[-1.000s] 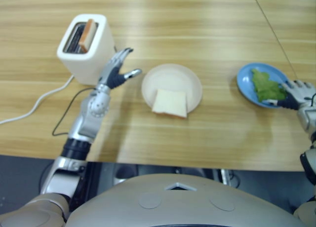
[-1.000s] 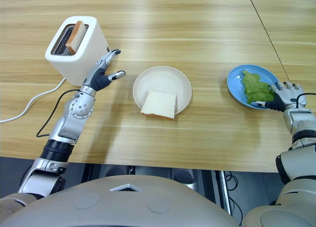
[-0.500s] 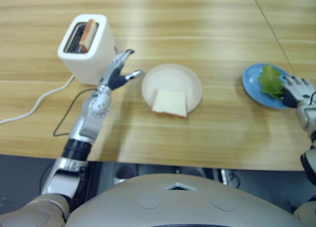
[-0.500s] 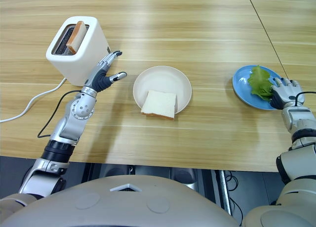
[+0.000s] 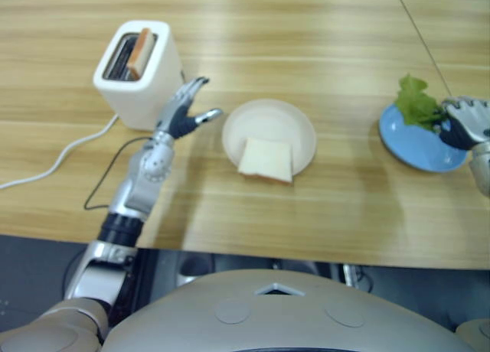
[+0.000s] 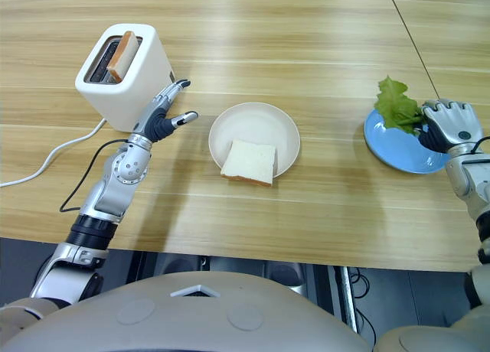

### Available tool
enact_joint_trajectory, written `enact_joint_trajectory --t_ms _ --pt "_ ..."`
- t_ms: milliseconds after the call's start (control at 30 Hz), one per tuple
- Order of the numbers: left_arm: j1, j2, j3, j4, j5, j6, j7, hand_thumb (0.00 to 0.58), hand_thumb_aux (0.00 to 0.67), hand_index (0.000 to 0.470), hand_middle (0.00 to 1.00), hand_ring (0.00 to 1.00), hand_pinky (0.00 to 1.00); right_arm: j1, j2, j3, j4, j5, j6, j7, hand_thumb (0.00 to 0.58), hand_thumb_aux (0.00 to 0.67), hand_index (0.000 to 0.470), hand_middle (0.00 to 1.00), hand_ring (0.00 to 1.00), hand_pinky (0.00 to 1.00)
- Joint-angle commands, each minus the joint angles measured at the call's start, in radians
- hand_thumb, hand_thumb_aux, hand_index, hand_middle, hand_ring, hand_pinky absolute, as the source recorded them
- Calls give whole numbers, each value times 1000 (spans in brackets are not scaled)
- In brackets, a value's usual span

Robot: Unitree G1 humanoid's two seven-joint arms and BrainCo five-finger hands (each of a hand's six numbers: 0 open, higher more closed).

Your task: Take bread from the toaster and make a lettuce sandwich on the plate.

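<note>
Lettuce [image 6: 394, 103] pinched in right robot hand [image 6: 448, 126] over blue plate [image 6: 394, 151] | left robot hand [image 6: 162, 116] spread, empty

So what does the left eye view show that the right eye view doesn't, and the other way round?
Left eye view alone: a little more bare table left of the toaster. Right eye view alone: more of the forearm below the right robot hand. Both share the toaster with one slice in it, the white plate with bread, the blue plate, the lettuce held in the right robot hand, and the open left robot hand beside the toaster.
</note>
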Motion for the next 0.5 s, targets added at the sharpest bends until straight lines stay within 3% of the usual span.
enact_joint_trajectory --t_ms 33,133,267,500 --pt "-10 -2 0 43 -7 -9 10 0 0 0 0 0 0 128 -9 -114 -339 48 40 84 580 670 460 827 827 827" --pt "-20 -6 -3 66 -7 -15 17 0 0 0 0 0 0 193 37 -138 -535 47 60 159 580 670 460 847 847 847" --pt "-31 -12 -10 107 -9 -23 25 0 0 0 0 0 0 194 157 -67 -675 16 60 263 580 670 460 847 847 847" --pt "-44 -17 -21 153 -4 -33 35 0 0 0 0 0 0 61 344 108 -527 -90 -18 332 580 670 460 839 839 839"
